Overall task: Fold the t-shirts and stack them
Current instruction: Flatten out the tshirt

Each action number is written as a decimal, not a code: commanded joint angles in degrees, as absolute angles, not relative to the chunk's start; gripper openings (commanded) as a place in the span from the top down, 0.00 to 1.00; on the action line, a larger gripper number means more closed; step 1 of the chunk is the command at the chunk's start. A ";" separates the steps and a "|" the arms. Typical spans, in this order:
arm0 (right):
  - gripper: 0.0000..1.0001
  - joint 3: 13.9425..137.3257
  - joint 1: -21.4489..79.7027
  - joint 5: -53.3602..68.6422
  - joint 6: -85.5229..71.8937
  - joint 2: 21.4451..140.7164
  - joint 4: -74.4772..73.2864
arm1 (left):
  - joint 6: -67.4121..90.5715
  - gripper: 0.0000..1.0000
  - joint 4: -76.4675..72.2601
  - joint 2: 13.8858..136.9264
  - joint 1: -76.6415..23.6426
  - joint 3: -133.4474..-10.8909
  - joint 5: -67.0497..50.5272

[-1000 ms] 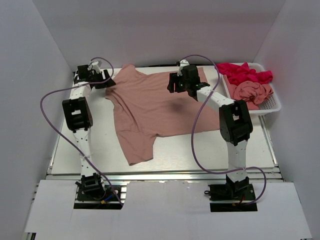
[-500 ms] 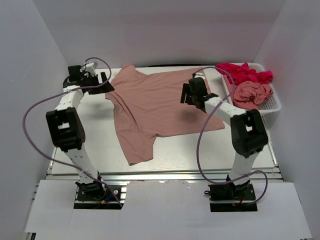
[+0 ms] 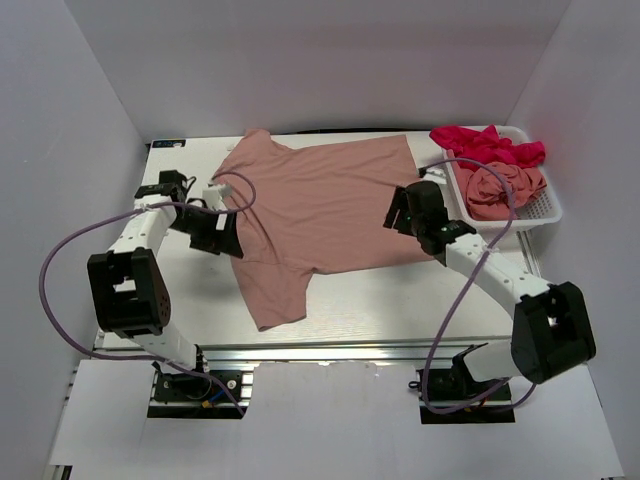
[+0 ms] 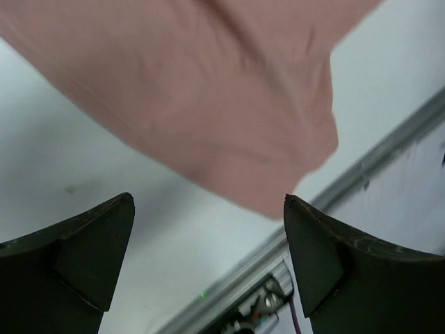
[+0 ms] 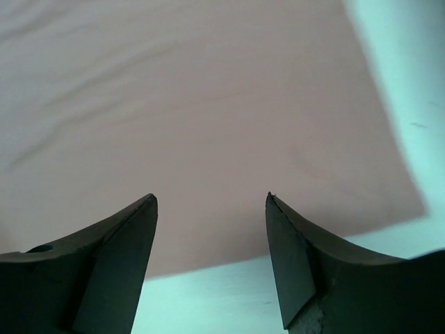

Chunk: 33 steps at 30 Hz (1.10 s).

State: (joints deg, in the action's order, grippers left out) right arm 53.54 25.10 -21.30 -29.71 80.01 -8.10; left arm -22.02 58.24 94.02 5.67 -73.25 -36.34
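Plain white panel walls (image 3: 330, 60) are boxing in a flat white tabletop (image 3: 350, 300) edged with silver aluminium rails (image 3: 330, 350), suggesting a robotics lab.

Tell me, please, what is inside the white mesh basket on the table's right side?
Two crumpled cotton t-shirts lie in the white mesh basket: a bright magenta-red t-shirt at the far end and a salmon-pink t-shirt nearer. Anything beneath them, and the basket's floor, is covered.
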 commanded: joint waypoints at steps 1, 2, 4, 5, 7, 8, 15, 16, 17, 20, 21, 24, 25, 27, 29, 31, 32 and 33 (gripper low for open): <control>0.33 51.59 29.95 -2.44 -22.01 77.34 1.83 | -29.54 0.04 66.63 90.37 5.80 -70.94 -35.26; 0.33 52.37 34.06 -0.63 -20.49 77.95 1.93 | -28.84 0.03 65.05 89.48 5.80 -70.14 -33.94; 0.33 57.20 38.82 -0.61 -17.77 81.55 -3.58 | -26.21 0.03 59.70 87.12 5.80 -67.33 -30.42; 0.32 58.26 43.20 -1.31 -16.19 83.91 -4.82 | -25.15 0.03 57.76 86.40 5.80 -66.45 -29.37; 0.33 58.80 46.83 -2.28 -15.91 85.68 -5.80 | -22.25 0.02 53.63 84.39 5.80 -64.87 -28.30; 0.33 58.36 49.37 -2.20 -16.08 86.30 -5.54 | -21.19 0.02 52.40 83.68 5.80 -64.52 -28.30; 0.34 56.34 57.38 -7.10 -20.21 90.70 -4.65 | -13.55 0.02 42.64 80.51 5.89 -64.34 -26.46; 0.34 56.69 58.52 -8.42 -20.30 91.14 -5.88 | -13.01 0.02 41.84 80.42 5.98 -64.34 -25.93; 0.34 57.04 60.88 -9.92 -20.30 91.66 -6.41 | -11.96 0.02 40.88 80.42 6.06 -64.25 -25.32; 0.34 56.34 64.33 -13.18 -21.00 92.20 -7.56 | -10.82 0.02 38.85 80.95 6.24 -64.69 -24.17; 0.34 55.73 64.77 -13.18 -21.44 92.20 -7.30 | -10.55 0.02 38.06 81.56 6.59 -64.86 -24.00; 0.35 52.13 65.65 -11.52 -23.37 91.85 -3.70 | -8.97 0.02 35.08 81.83 7.29 -64.60 -24.08; 0.34 51.42 66.00 -11.60 -24.25 92.28 -2.82 | -8.53 0.02 33.94 81.65 7.38 -64.34 -23.73; 0.35 49.93 66.36 -11.86 -24.96 92.81 -1.23 | -7.21 0.02 30.60 81.39 7.65 -63.46 -23.21; 0.36 49.31 66.80 -12.22 -25.93 94.04 -0.62 | -6.16 0.02 27.88 80.86 7.73 -62.58 -22.07; 0.37 48.87 67.23 -12.39 -26.19 94.92 -0.62 | -5.54 0.02 26.20 80.34 7.91 -62.05 -21.89; 0.37 48.87 67.32 -12.39 -26.28 95.79 1.39 | -5.36 0.02 25.41 80.25 7.91 -61.96 -21.71; 0.38 48.69 67.50 -11.96 -26.28 96.58 1.84 | -5.27 0.02 25.23 80.42 7.91 -62.14 -21.71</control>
State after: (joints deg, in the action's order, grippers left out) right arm 49.17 66.63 -11.51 -24.97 94.94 -2.66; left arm -7.01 29.65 82.50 7.70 -62.39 -22.61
